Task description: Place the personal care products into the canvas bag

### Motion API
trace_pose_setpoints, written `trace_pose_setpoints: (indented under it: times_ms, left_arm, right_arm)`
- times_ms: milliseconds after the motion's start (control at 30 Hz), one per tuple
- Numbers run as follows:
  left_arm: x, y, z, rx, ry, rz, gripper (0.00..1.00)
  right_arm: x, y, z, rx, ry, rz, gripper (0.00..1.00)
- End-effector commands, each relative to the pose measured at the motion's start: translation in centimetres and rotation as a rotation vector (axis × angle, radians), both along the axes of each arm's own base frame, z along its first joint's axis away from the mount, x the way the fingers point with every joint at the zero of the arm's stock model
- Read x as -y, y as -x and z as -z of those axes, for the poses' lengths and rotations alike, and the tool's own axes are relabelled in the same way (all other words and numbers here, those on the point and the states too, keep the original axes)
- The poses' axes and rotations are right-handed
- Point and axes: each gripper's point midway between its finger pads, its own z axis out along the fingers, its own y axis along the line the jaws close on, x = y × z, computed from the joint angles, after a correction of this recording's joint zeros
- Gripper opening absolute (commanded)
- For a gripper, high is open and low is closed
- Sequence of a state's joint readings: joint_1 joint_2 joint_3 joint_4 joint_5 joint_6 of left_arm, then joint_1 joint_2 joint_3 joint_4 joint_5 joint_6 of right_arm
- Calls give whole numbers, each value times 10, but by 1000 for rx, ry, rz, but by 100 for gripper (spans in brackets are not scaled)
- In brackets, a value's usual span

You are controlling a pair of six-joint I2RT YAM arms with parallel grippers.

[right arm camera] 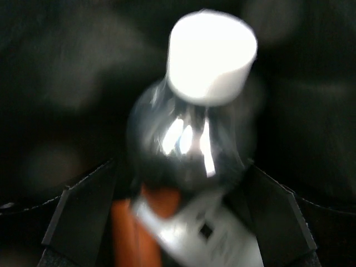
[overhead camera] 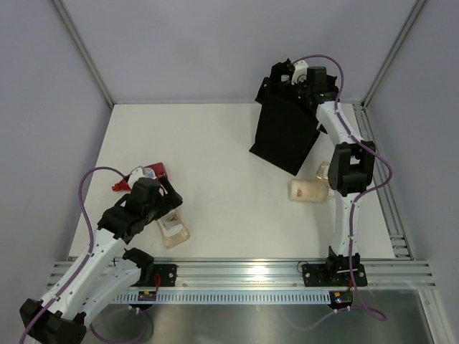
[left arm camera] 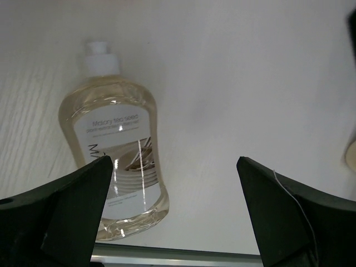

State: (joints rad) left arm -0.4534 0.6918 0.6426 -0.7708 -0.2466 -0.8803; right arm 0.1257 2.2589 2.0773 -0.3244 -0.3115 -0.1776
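Your right tool (right arm camera: 181, 167) is open and grips nothing; the silver cylinder (right arm camera: 189, 139) sits upright, white cap up, between its spread fingers. The right wrist view is blurred. Darkness surrounds the cylinder because, as the top view shows, this tool is poised over the open mouth of the canvas bag (overhead camera: 283, 132), which stands at the back of the worktop (overhead camera: 229, 186), right of centre. Being upright and central probably lets it go down without catching the fabric rim.

Your left tool (left arm camera: 173, 167) is spread wide and grips nothing. It hovers low over the worktop near the front left. A clear bottle (left arm camera: 114, 161) of pale liquid lies flat, label up and white cap pointing away, partly under the left finger (left arm camera: 61, 211). The wide spread suits the bottle's broad body, but the tool sits off to one side of it and would need centring first.

A beige bottle (overhead camera: 308, 190) lies on its side just in front of the bag, beside the right arm. Some red products (overhead camera: 155, 170) lie near the left arm. None of these three is in the bag yet.
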Motion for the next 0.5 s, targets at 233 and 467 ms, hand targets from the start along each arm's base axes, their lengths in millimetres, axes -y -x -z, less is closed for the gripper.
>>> trace_pose_setpoints:
  times_ms: [233,467]
  left_arm:
    - [-18,2,-5,-27,-17,-142,99]
    - [-25,14,0,-81,-38,-175,99]
  right_arm:
    - [-22,121,-184,149,-197,-410,100]
    - [-17,147,-215,176,-196,-373,99]
